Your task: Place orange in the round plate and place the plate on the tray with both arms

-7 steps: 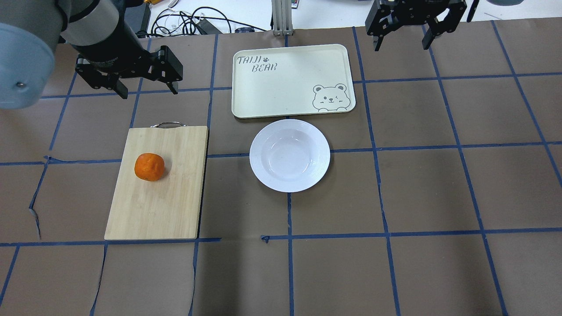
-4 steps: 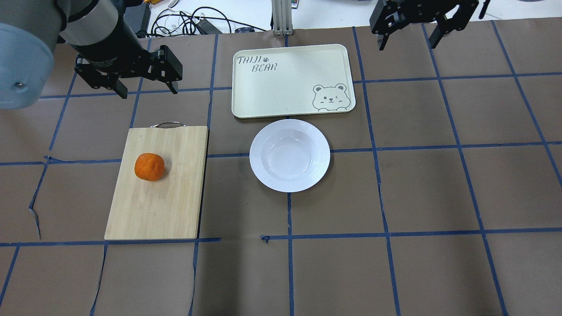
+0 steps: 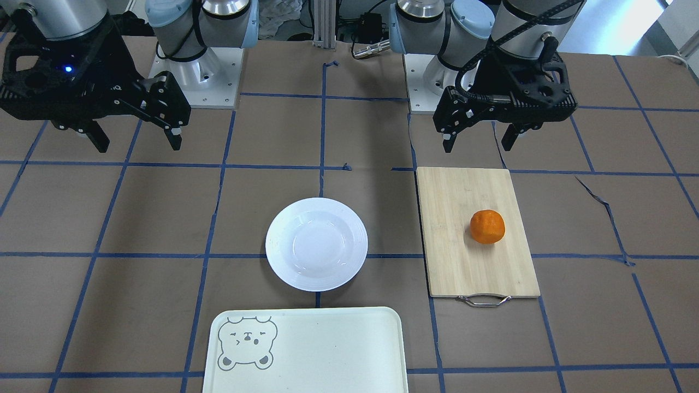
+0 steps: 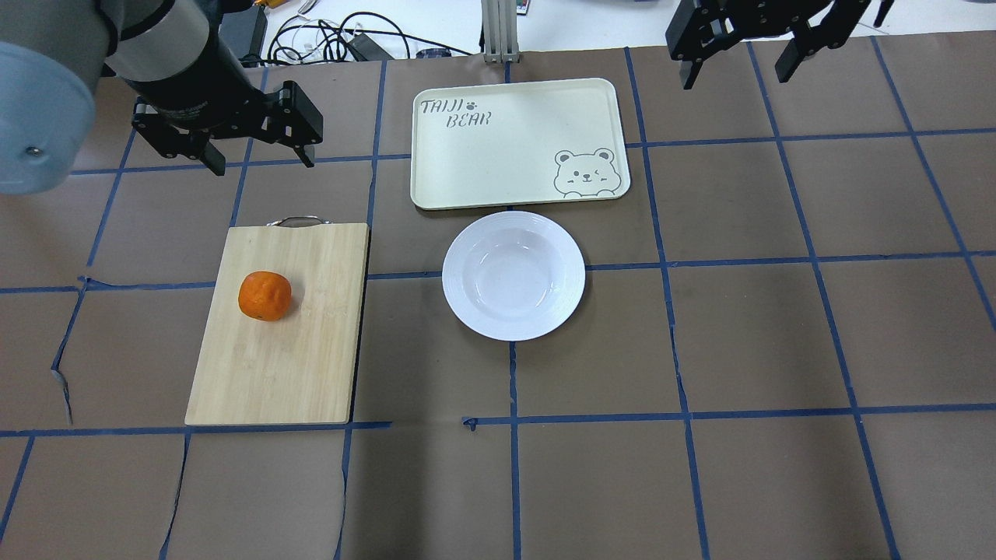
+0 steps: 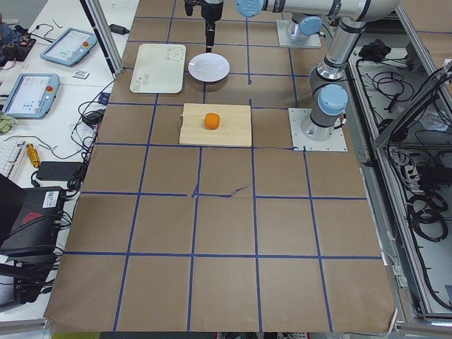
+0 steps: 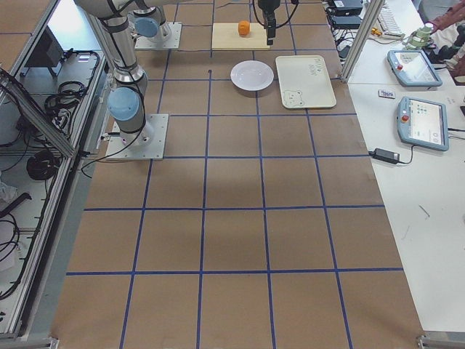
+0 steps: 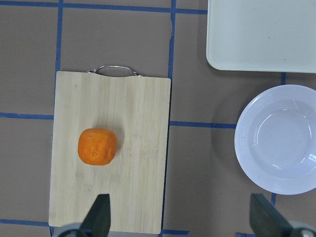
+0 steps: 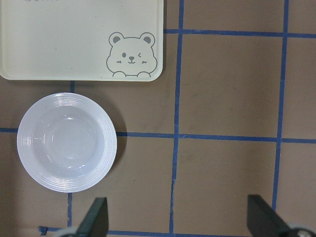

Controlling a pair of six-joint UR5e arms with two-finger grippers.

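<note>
My left claw hangs high with its jaws spread wide and nothing between them; my right claw is likewise released and empty, raised at the far side of the table. Below my left wrist lies the board, and on it the orange, sitting free, nearer the board's outer long edge than the plate side. The plate stands empty on the table, well apart from the orange and just beside the tray, whose bear corner is the one nearest it; the tray is bare too.

I judge this the very first step, the reach for the orange, with nothing yet placed. Next my left claw must come down centred over the fruit, jaws either side of it, and close gently; it is round and could roll off the board if nudged.
</note>
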